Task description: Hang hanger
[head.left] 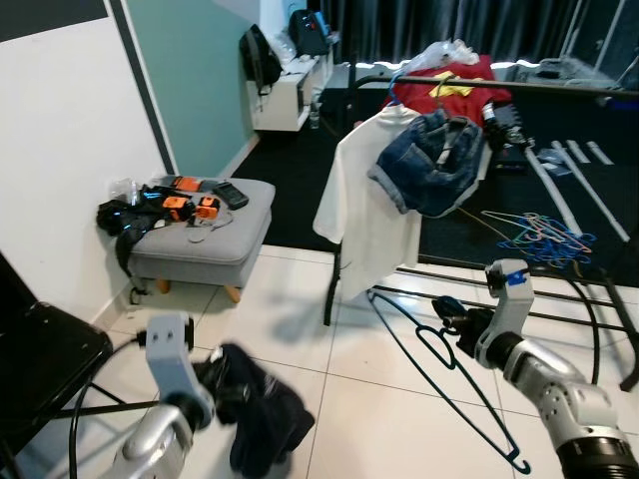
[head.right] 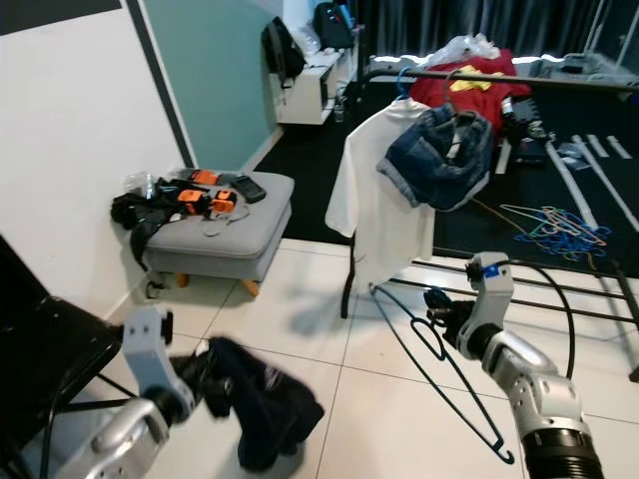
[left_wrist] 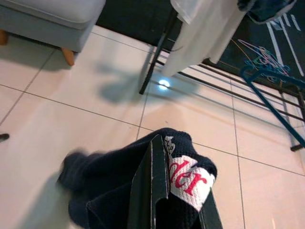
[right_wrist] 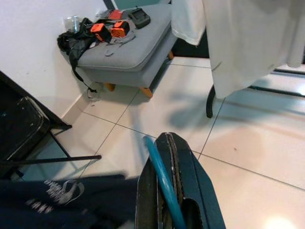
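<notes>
The right gripper [head.right: 446, 321] has its fingers closed on the teal hanger [head.right: 439, 374], low on the right. The left gripper [head.left: 215, 389] pinches the dark garment [head.left: 262, 414]. Raise the hanger level before reaching the far rail [head.left: 499, 88].
</notes>
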